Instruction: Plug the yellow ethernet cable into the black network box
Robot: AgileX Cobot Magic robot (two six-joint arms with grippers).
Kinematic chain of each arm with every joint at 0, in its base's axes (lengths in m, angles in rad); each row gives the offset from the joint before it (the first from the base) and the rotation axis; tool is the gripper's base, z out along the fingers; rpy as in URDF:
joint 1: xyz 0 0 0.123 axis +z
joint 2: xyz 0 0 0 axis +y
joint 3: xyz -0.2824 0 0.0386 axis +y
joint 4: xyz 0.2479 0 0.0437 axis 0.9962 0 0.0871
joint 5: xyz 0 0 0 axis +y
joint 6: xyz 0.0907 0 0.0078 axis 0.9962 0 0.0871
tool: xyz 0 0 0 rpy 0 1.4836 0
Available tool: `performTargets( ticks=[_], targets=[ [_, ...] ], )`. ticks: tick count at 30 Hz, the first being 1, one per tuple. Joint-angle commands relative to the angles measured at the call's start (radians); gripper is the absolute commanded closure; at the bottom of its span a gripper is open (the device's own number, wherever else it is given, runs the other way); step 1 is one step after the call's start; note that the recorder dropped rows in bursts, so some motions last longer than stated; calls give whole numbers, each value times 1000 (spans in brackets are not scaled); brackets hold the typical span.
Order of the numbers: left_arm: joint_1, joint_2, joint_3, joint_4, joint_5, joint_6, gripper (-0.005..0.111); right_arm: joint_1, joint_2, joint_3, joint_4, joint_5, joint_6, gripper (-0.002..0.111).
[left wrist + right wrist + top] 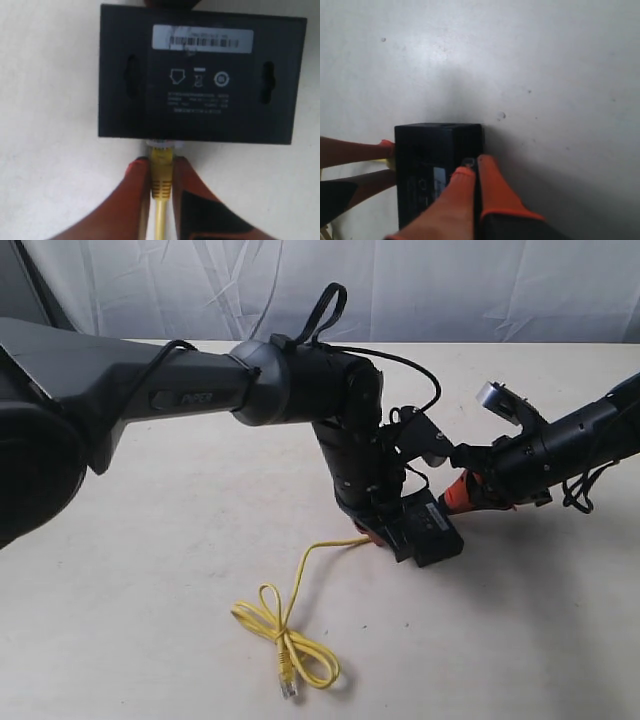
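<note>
The black network box (200,75) lies flat on the table, its white barcode label facing up. My left gripper (161,162) is shut on the plug of the yellow ethernet cable (161,172). The clear tip of that plug sits at a port in the box's side. In the exterior view the cable (300,580) trails from my left gripper (377,536) to a looped knot and the free plug (288,685). On the opposite side of the box (425,150), my right gripper (476,168) is shut, its orange fingertips (490,167) touching the box (432,530). The right gripper (455,502) holds nothing.
A pale tabletop (150,570) carries everything, with a white cloth backdrop (420,290) behind it. My left arm's dark forearm (130,390) spans the left of the exterior view, and the right arm (570,445) comes in from the right edge.
</note>
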Motion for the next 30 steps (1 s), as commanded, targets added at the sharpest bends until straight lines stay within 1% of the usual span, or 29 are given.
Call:
performTargets(
  ticks=[1, 8, 12, 15, 20, 25, 30],
  targets=[
    [-5, -2, -39, -14, 15, 16, 107, 1, 3, 5, 24, 42, -13, 109],
    [-5, 17, -44, -52, -16, 16, 107, 1, 3, 5, 47, 67, -13, 109],
    [-5, 20, -44, -55, -40, -5, 107, 29, 3, 5, 48, 65, -15, 109],
    [-5, 20, -45, -51, -34, -7, 107, 50, 3, 5, 48, 57, -18, 109],
    [-3, 20, -46, 1, -11, -27, 107, 46, 3, 5, 25, 14, -26, 109],
    [12, 20, -46, 9, -5, -42, 107, 22, 3, 5, -4, 10, -26, 109],
    [23, 20, -46, 11, -3, -42, 107, 18, 3, 5, -17, -7, -26, 109]
  ],
)
